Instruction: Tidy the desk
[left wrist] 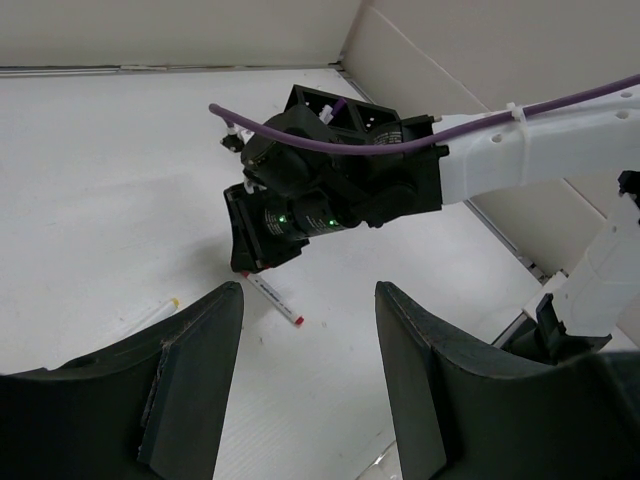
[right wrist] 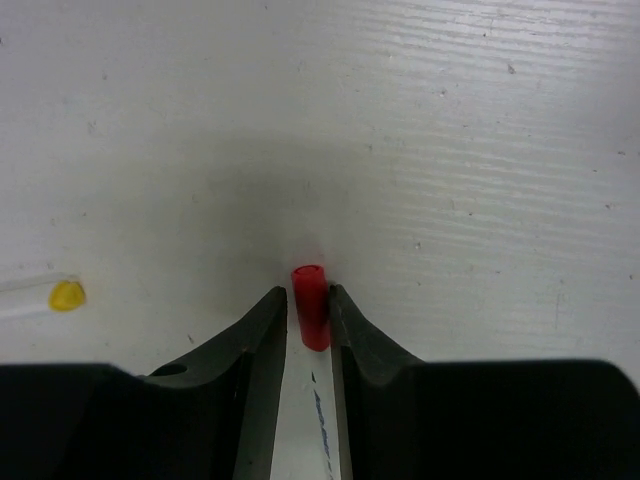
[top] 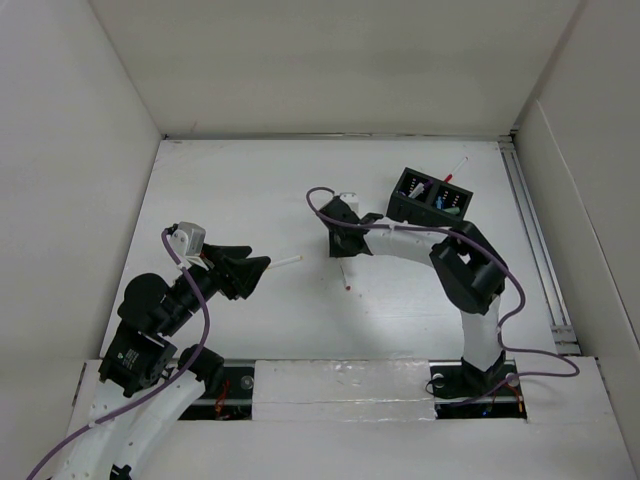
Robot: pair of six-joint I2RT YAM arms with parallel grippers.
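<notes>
A white marker with a red cap (right wrist: pixel 311 305) lies flat on the white desk (top: pixel 230 190). My right gripper (right wrist: pixel 308 293) is down on it, its two black fingers slightly open around the marker's sides, with the red cap poking out past the tips. From above, that marker (top: pixel 345 277) sticks out toward the near side from under the right gripper (top: pixel 340 250). My left gripper (left wrist: pixel 310 300) hangs open above the desk with nothing between its fingers, facing the right gripper. A marker with a yellow cap (top: pixel 285 262) lies just off the left fingertips.
A black two-compartment organizer (top: pixel 432 195) with several pens in it stands behind the right arm, at the back right. A metal rail (top: pixel 535 240) runs along the desk's right edge. White walls enclose three sides.
</notes>
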